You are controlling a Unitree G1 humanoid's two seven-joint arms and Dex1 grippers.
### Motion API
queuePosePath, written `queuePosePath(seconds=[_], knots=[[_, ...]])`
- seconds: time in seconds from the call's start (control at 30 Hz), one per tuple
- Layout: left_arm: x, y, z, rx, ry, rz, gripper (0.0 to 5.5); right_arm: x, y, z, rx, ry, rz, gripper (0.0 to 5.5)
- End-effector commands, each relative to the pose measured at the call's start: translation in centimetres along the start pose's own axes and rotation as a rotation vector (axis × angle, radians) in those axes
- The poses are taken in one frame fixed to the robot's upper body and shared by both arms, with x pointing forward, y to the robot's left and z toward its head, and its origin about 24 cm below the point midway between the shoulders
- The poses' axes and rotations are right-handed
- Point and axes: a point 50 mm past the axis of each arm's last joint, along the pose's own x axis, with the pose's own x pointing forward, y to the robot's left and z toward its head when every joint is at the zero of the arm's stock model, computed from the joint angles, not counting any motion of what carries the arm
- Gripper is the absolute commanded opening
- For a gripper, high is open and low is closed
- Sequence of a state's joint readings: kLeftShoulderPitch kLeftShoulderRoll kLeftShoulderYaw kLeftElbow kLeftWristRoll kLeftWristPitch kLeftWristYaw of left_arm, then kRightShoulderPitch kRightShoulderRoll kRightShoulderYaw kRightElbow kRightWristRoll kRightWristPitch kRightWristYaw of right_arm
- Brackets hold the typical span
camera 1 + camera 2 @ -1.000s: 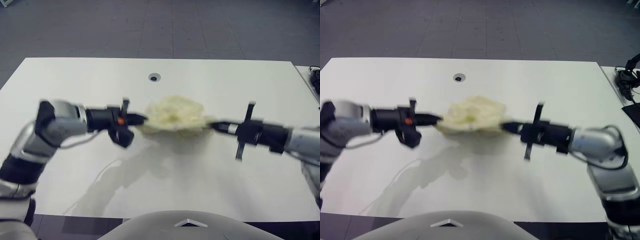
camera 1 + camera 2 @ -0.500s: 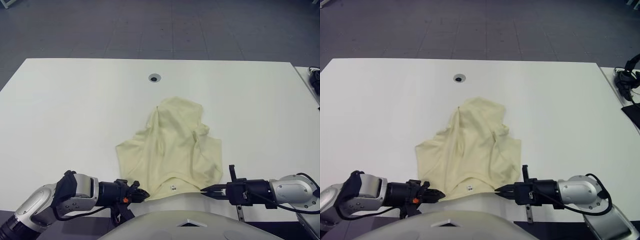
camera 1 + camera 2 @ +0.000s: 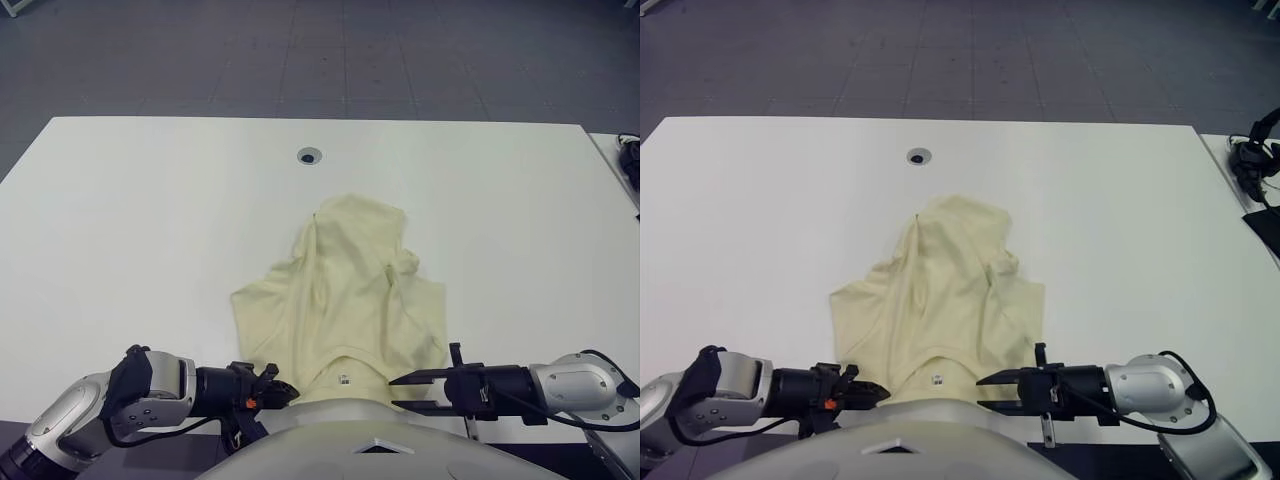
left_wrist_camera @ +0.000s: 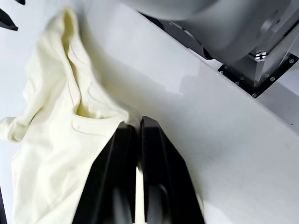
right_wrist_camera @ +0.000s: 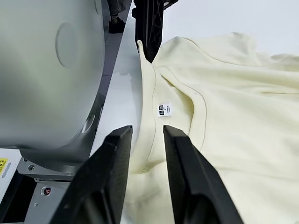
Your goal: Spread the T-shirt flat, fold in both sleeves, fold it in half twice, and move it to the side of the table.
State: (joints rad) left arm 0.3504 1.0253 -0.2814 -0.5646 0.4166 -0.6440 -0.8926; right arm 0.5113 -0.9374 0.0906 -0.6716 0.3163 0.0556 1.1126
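- The T-shirt (image 3: pixel 340 300) lies on the table (image 3: pixel 150 220) by its near edge, collar toward the robot, far end bunched and twisted.
- The left gripper (image 3: pixel 285 392) is clamped on the shirt's near corner; pulling from that side alone would likely skew the cloth.
- The right gripper (image 3: pixel 402 392) has its fingers apart beside the opposite corner, holding nothing; closing off-target could miss the edge or pinch two layers.

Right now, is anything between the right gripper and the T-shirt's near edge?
Nothing visible. The right gripper sits open at the T-shirt's collar edge, cloth between its fingers. The left gripper is shut on that edge's other end.
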Motion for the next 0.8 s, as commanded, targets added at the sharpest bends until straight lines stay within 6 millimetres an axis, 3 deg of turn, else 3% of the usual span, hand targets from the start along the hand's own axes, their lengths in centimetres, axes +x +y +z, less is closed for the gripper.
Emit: queuePosePath(seconds=[0.03, 0.13, 0.37, 0.53, 0.6, 0.73, 0.8], knots=[[-0.6, -0.8, 0.0, -0.045, 0.012, -0.087, 0.46, -0.3, 0.4, -0.1, 0.059, 0.021, 0.050, 1.95], [-0.9, -0.9, -0.1, -0.105, 0.014, -0.104, 0.87, -0.8, 0.3, -0.4, 0.076, 0.037, 0.061, 2.33], [-1.9, -1.9, 0.1, -0.362, -0.015, -0.187, 2.00, -2.3, -1.7, 1.8, 0.130, -0.147, -0.027, 3.42], [-2.0, -1.7, 0.2, -0.449, -0.050, -0.159, 2.73, -3.4, -3.2, 1.9, 0.134, -0.174, -0.128, 4.12], [-2.6, -0.7, -0.1, -0.500, -0.061, -0.077, 3.04, -4.1, -3.8, 1.6, 0.136, -0.168, -0.188, 4.41], [-5.7, 2.9, -2.9, -0.620, -0.035, 0.326, 3.72, -6.0, -6.0, -0.5, 0.181, -0.167, -0.390, 5.06], [-6.7, 3.7, -4.1, -0.700, -0.028, 0.505, 4.04, -6.4, -6.7, -1.6, 0.202, -0.164, -0.461, 5.36]])
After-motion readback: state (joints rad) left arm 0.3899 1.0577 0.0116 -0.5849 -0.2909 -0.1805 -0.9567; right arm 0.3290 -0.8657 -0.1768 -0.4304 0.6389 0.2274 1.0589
